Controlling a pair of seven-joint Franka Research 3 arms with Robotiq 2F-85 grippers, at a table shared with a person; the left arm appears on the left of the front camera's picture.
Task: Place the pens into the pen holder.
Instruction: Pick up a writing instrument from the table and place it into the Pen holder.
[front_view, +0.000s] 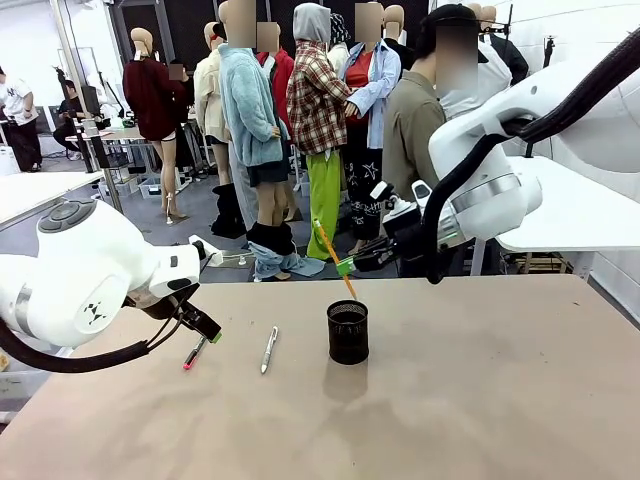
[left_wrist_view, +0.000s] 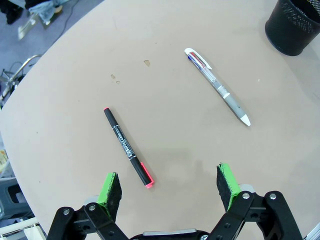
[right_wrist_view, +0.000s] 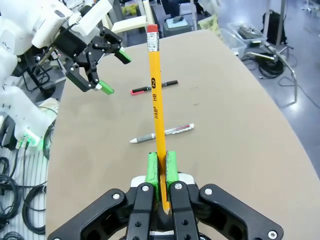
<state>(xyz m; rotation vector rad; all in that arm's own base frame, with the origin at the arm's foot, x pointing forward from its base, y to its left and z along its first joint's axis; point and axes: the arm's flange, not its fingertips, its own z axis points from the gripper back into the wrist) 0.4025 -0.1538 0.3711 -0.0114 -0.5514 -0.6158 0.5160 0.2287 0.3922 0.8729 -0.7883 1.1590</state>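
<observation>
My right gripper (front_view: 347, 266) is shut on an orange pencil-style pen (front_view: 331, 256), which slants with its lower tip just above the black mesh pen holder (front_view: 348, 331). In the right wrist view the orange pen (right_wrist_view: 156, 95) rises from between the shut green pads (right_wrist_view: 154, 169), its red eraser end on top. My left gripper (front_view: 201, 325) hangs open over the left of the table, above a dark pen with a pink-red end (front_view: 194, 353). Open and holding nothing, the left gripper (left_wrist_view: 169, 187) shows the dark pen (left_wrist_view: 127, 147) lying flat just ahead of it. A silver-white pen (left_wrist_view: 217, 86) lies farther on, with the pen holder (left_wrist_view: 294, 25) beyond.
The brown table (front_view: 480, 400) has bare room at the front and right. A person in an olive shirt (front_view: 410, 130) stands at the far side behind my right arm. A white table (front_view: 580, 215) stands at the back right.
</observation>
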